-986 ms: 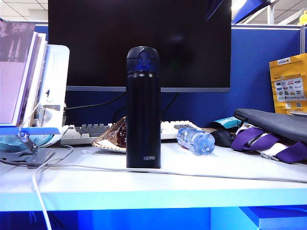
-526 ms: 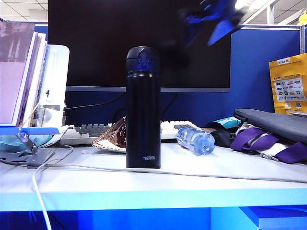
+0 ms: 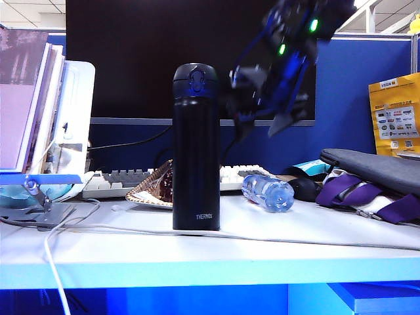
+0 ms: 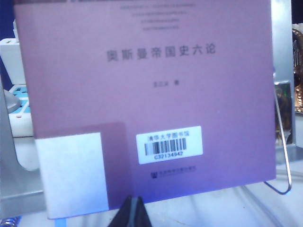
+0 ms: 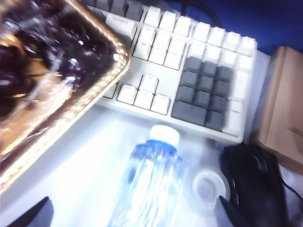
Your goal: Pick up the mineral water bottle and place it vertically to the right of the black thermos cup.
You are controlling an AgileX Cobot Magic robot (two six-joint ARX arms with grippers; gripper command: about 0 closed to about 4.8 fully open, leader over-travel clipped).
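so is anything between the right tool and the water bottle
Nothing visible. The right tool hangs open in the air above the mineral water bottle, which lies on its side right of the black thermos cup. The right wrist view shows the bottle between the fingertips, unobstructed.

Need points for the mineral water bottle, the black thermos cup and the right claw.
mineral water bottle [image 5: 149, 182], right wrist view: ribbed clear body, lying on its side.
black thermos cup [image 3: 195, 151], exterior view: middle of the matte body.
right claw [image 3: 259, 125], exterior view: between the open fingertips, above the bottle.

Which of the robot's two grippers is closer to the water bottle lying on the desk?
Right. The right gripper hangs above the mineral water bottle; the left gripper faces a purple book.
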